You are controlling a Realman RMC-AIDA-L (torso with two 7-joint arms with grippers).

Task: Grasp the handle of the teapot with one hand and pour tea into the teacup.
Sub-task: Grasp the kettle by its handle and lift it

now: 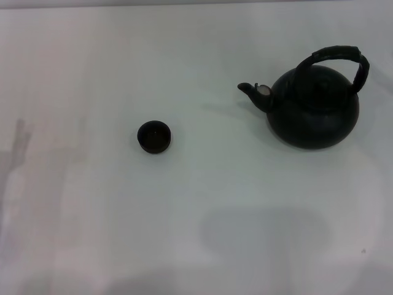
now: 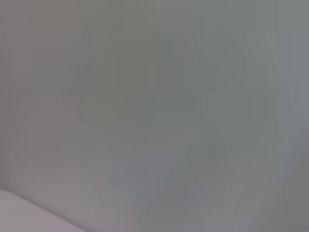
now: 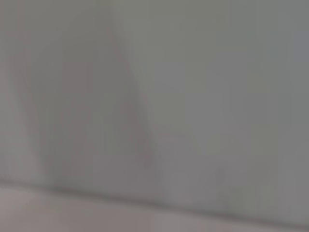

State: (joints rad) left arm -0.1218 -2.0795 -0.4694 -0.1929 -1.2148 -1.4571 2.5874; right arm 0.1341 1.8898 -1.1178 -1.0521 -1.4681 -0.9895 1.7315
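I see teapot (image 1: 313, 114) upper right of head view, handle (image 1: 336, 56) upright, spout pointing left; teacup (image 1: 153, 136) left of centre, well apart; table (image 1: 196, 233) white; neither gripper in view, both claws open

Neither arm nor gripper shows in any view.

The head view holds no part of the left or right arm, wrist or gripper. Both wrist views take in only plain blurred grey surface, with none of either gripper's fingers visible, so pose and finger state cannot be told from the views.
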